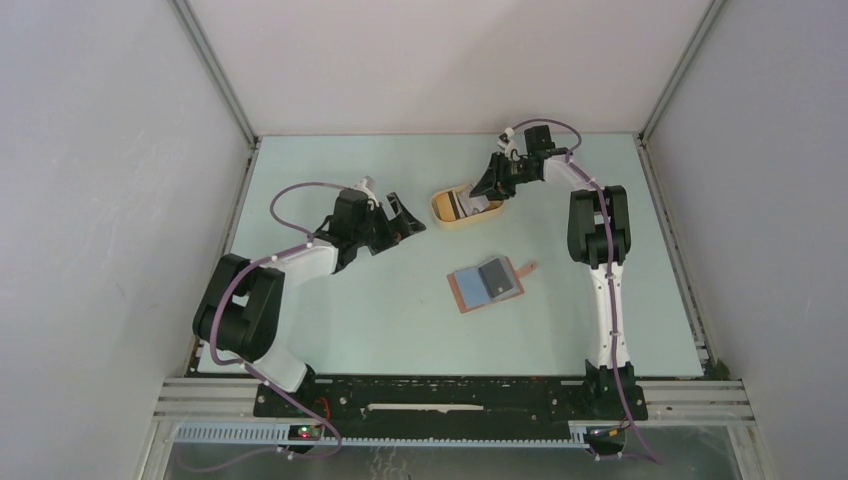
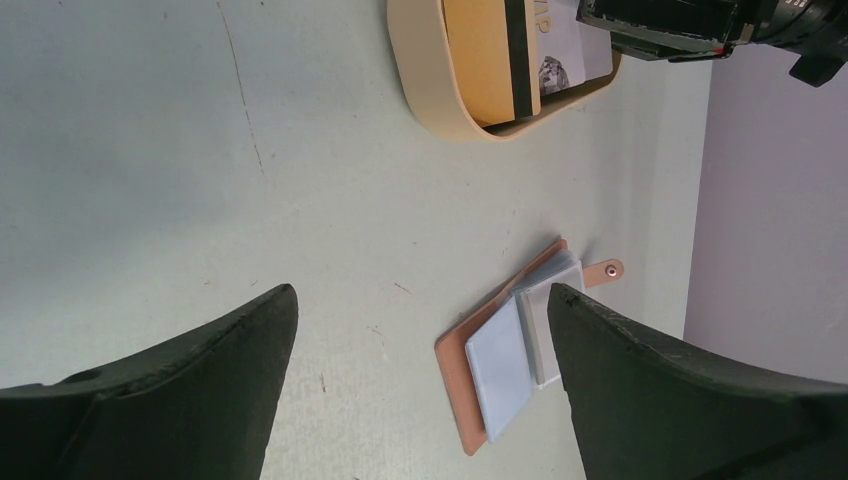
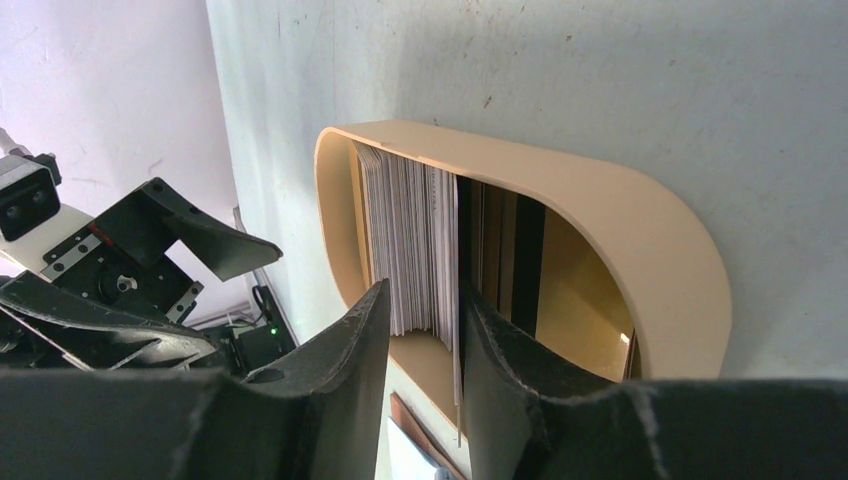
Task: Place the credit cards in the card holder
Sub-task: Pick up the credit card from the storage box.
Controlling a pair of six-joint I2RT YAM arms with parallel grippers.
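Fingers [image 3: 330, 400] of right tool [image 3: 425, 300] astride white-striped card [image 3: 410, 240] in tray [image 3: 640, 230] (grip unclear), left tool [image 2: 420, 292] spread wide

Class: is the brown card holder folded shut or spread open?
Spread open: the card holder lies flat, cards on its inner face, snap tab unfastened.

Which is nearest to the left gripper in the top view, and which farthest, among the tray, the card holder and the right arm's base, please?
From the left gripper:
1. The tray, just to its right and slightly farther back.
2. The card holder, to its right, mid-table, nearer the bases.
3. The right arm's base, at the table's near right edge.
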